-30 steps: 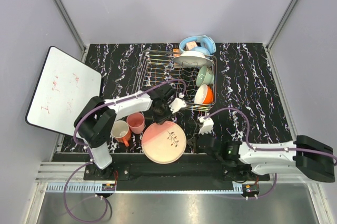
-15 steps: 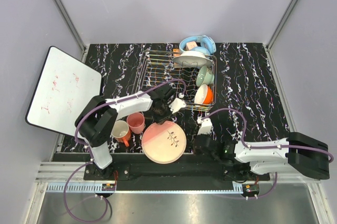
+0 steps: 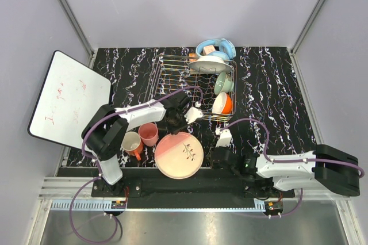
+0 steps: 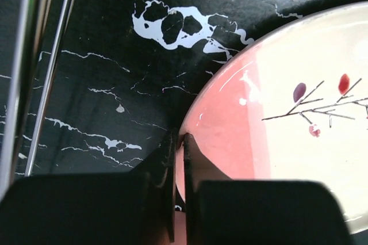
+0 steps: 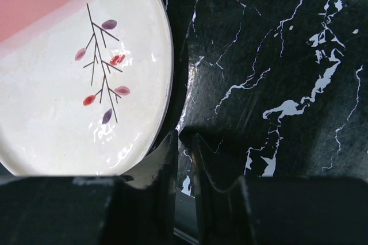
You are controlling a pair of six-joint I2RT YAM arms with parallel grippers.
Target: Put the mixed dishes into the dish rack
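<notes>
**Leaf-sprig plate flat at the near edge, a gripper on each side of it**

The pink-and-cream plate with leaf sprig [image 3: 179,154] lies flat on the black marbled counter [image 3: 270,84], at the near edge and a little left of the middle. It is outside the rack. The left gripper [image 4: 179,144] sits at the plate's far rim. Its jaws are clenched to a thin slit, with the pink edge of the plate caught between one finger over the glaze and one over the counter. The right gripper [image 5: 183,141] is low beside the plate's right edge. Its jaws are drawn together on nothing, only dark counter showing in the slit, and the nearer finger is just at the rim.

Just left of the plate, toward the near-left corner, the salmon-pink cup [image 3: 148,134] stands mouth up, with the cream mug with orange handle [image 3: 131,143] close beside it.

The dish rack [image 3: 172,81] stands toward the far edge, about mid-counter. Its right end is loaded: the white plate [image 3: 210,64] is at the far side, then the pale green bowl [image 3: 224,84] and the orange-outside white bowl [image 3: 222,104] nearer, both tipped on their sides. The rack's left part holds only bare wire.

Behind the rack, at the far edge, lie the light blue headphones [image 3: 217,46]. The white board with red marks [image 3: 69,98] leans out past the left edge.
</notes>
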